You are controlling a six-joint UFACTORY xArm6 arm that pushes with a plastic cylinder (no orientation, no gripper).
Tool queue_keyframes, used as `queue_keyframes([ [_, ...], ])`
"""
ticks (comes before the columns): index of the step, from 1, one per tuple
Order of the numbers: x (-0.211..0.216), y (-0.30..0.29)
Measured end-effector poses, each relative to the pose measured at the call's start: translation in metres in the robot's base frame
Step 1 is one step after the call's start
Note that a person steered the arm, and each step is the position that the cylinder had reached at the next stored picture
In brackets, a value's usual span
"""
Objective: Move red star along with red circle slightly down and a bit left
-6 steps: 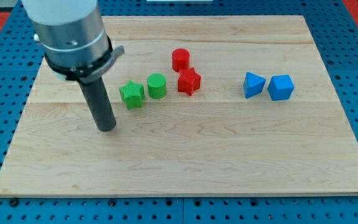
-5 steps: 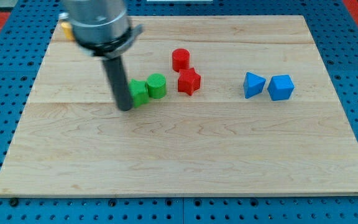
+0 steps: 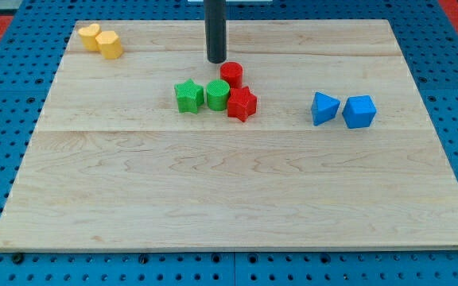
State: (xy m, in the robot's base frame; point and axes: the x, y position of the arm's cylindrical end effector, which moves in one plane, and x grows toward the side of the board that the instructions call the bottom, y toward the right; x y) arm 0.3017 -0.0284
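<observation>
Your tip [image 3: 216, 60] has swung up past the green blocks, now just up-left of the red circle [image 3: 230, 74]; no gripper shows.

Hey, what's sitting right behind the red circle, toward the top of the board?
My tip stands just up-left of the red circle, about touching it. Beyond is the wooden board; nothing looks hidden there.

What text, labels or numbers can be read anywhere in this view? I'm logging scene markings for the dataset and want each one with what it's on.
None: no readable word, number, label or sign shows in this view.
The wooden board, my tip, red circle, red star, green star, green cylinder, two blue blocks and two yellow blocks are all unmarked.
</observation>
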Motion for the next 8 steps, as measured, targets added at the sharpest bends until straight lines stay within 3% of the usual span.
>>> queue_keyframes([
  [3,0.045,0.056],
  [6,0.175,0.053],
  [7,0.200,0.063],
  [8,0.203,0.114],
])
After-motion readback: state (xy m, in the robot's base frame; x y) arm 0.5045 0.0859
